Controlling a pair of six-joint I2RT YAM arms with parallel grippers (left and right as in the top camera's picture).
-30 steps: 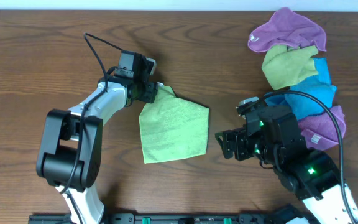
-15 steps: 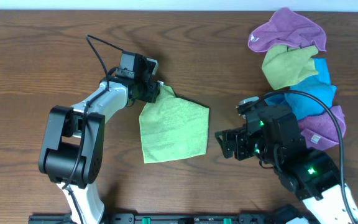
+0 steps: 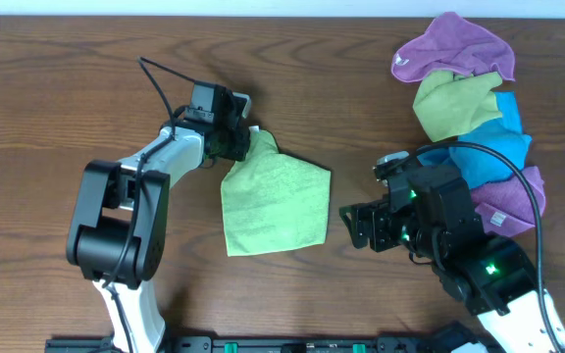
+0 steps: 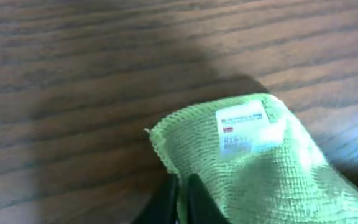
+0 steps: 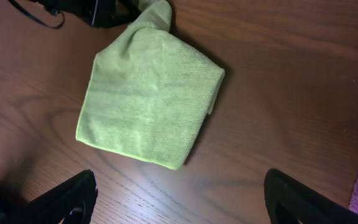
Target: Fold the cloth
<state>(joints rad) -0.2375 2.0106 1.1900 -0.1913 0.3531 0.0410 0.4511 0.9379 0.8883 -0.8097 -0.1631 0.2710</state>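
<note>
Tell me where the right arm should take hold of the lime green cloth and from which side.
Probably the cloth's far-right corner, pinched from above on the right gripper's own side. The cloth lies flat, so only edges offer a bite, and the left gripper holds the far-left corner.

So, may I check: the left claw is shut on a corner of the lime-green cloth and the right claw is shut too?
Not quite: the right claw is open, spread wide in the right wrist view. The left claw is indeed shut on a corner of the lime-green cloth.
</note>
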